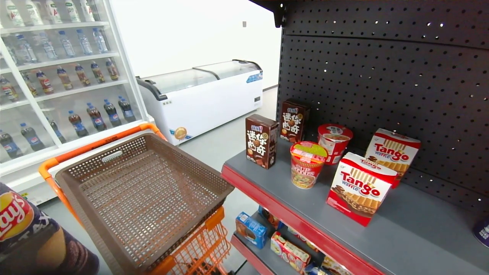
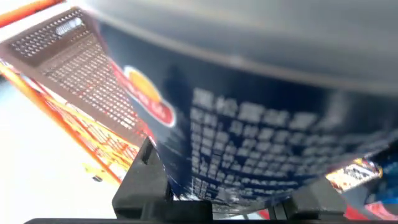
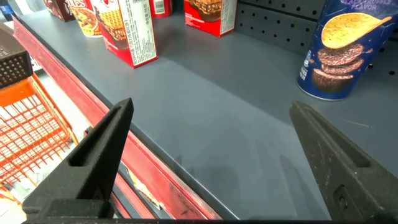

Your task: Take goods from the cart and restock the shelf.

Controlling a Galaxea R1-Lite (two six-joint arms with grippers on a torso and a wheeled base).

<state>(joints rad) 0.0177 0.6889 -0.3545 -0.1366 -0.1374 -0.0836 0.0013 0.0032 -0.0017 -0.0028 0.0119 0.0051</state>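
Head view has the dark blue chips can [image 1: 23, 229] at the near left corner, left of the cart and outside its basket. In the left wrist view the same can [image 2: 261, 124] lies between the black fingers [image 2: 144, 180] of the left gripper [image 2: 227, 196], which are closed against its sides and hold it.

Just right of the can stands the orange cart [image 1: 95, 143] with a brown perforated basket [image 1: 191, 160] on top, and the basket floor is bare. Right of the cart is the grey shelf [image 1: 420, 229] with a red front edge and a black pegboard [image 1: 382, 76] behind it.

The right gripper [image 3: 211, 109] hangs over the near right part of the shelf board [image 3: 205, 93] with its fingers spread wide and nothing between them. A second blue chips can [image 3: 339, 53] stands upright beyond it, by the pegboard, and shows at the right edge of the head view [image 1: 482, 231].

Farther left on the shelf the goods stand in pairs, one behind the other:
- the near wafer box [image 1: 361, 187] and the far wafer box [image 1: 392, 154]
- the near noodle cup [image 1: 306, 164] and the far noodle cup [image 1: 334, 142]
- the near chocolate box [image 1: 261, 140] and the far chocolate box [image 1: 294, 120]

Snack packs [image 1: 250, 229] lie on the lower shelf level. A white chest freezer [image 1: 202, 95] stands far behind the cart, and a glass-door drinks cooler [image 1: 57, 76] fills the far left.
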